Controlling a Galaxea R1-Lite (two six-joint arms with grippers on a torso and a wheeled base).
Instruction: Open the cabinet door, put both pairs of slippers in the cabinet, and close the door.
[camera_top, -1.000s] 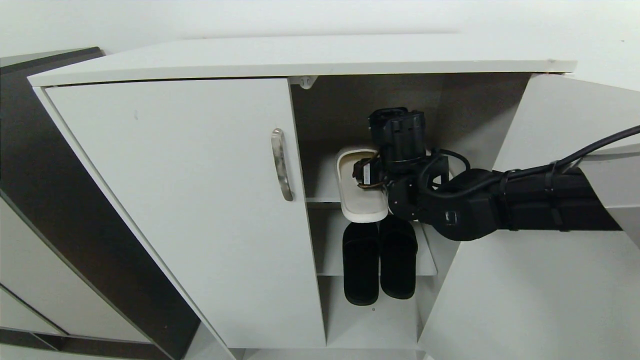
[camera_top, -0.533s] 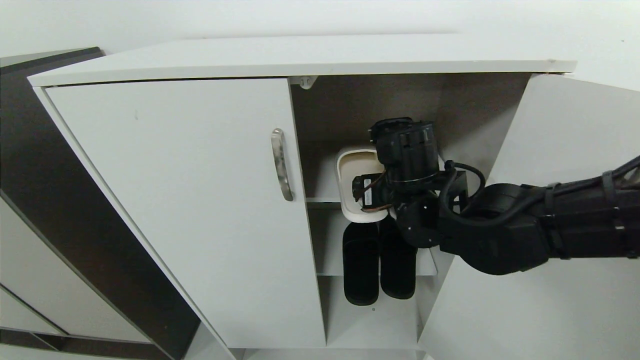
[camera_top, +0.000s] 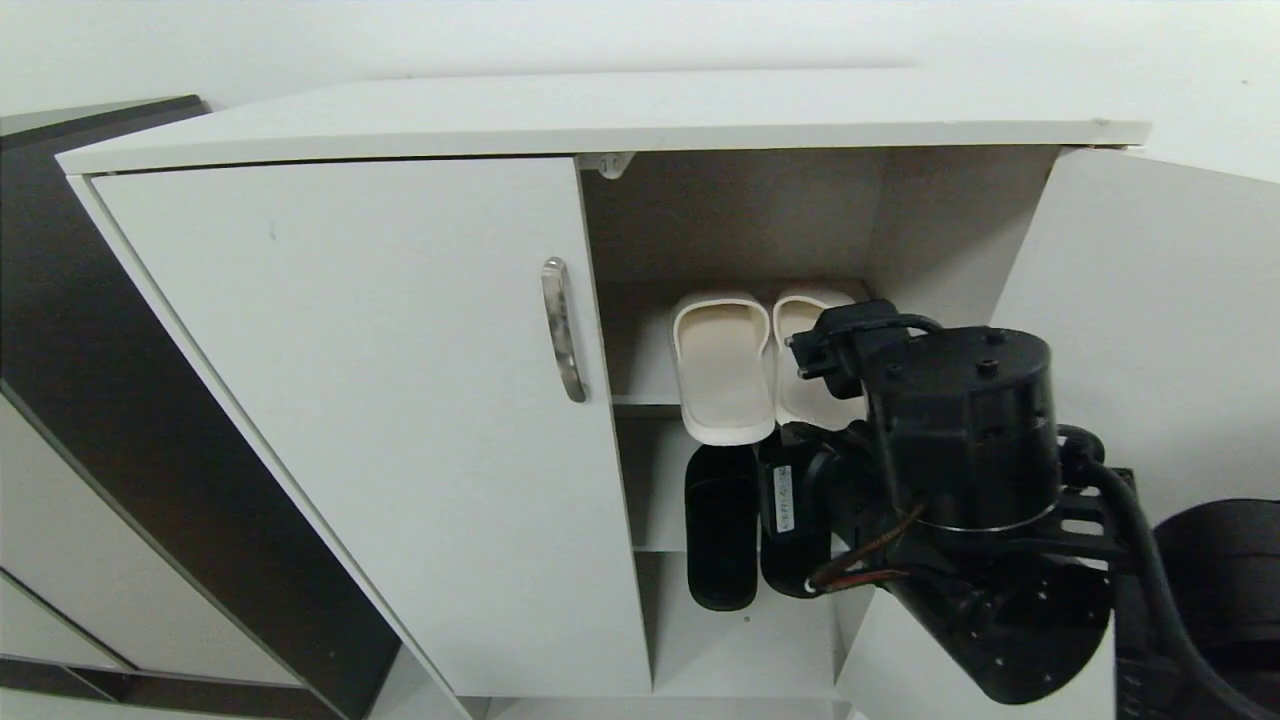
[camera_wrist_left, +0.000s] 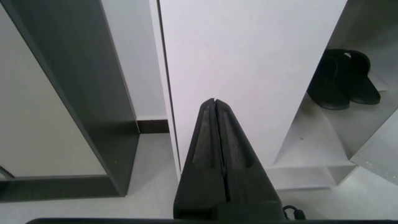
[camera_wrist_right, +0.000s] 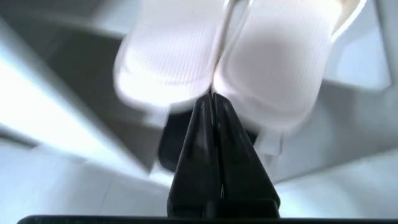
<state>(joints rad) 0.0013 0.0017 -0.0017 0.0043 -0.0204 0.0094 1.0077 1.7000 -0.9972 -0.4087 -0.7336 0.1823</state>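
Arm (camera_top: 960, 450) of right tool (camera_wrist_right: 213, 99) partly covers black slippers (camera_top: 720, 540) under white slippers (camera_top: 722, 370).

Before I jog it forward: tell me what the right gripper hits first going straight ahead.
Likely the white slippers, at the seam between the pair; the right gripper points there, depth unclear.

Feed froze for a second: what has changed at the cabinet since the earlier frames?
The right gripper has pulled back out of the cabinet, toward the camera, shut and away from the white slippers, which lie side by side on the upper shelf. The black slippers, left door and right door are unchanged.
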